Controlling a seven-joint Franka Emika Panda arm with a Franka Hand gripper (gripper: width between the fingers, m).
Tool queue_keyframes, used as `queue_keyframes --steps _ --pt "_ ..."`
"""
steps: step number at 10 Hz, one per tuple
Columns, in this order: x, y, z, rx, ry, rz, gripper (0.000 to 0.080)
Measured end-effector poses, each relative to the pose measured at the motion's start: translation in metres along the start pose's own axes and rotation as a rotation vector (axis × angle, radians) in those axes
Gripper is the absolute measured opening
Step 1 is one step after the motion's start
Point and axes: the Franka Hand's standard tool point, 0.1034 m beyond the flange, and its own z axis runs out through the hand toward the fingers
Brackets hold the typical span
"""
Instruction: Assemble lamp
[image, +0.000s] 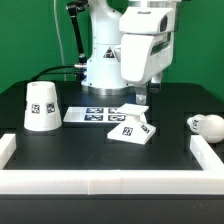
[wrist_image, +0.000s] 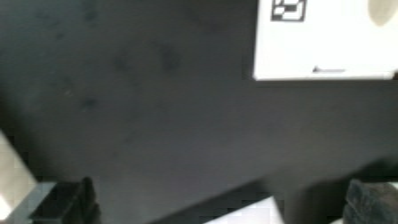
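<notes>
My fingers (wrist_image: 63, 200) are spread wide with nothing between them, just black table (image: 70, 150) and the corner of a white piece below. My gripper (image: 141, 100) hangs beside the base block (image: 132, 130), not touching it. The shade (image: 40, 106) sits well off on the exterior view's left, and the bulb (image: 207, 125) on its far right.

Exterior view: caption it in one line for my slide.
Open fingers hover by the lamp base, shade at the view's left, bulb at its right.
</notes>
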Motion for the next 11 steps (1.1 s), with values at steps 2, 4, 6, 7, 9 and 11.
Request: queue_keyframes --steps 2,4,6,7,9,11 --pt "0.001 0.001 -0.001 -0.002 0.001 0.002 0.0699" --pt "0.001 0.001 0.000 -0.001 0.001 0.002 0.0699" --pt "-0.006 -0.006 0.003 -0.008 0.006 -0.034 0.0699" --pt "-0.019 -0.019 0.007 -0.004 0.002 -0.058 0.0699" --pt "-0.040 -0.034 0.016 0.007 -0.003 -0.082 0.0699" --pt "-0.049 -0.041 0.024 0.005 0.002 -0.081 0.0699"
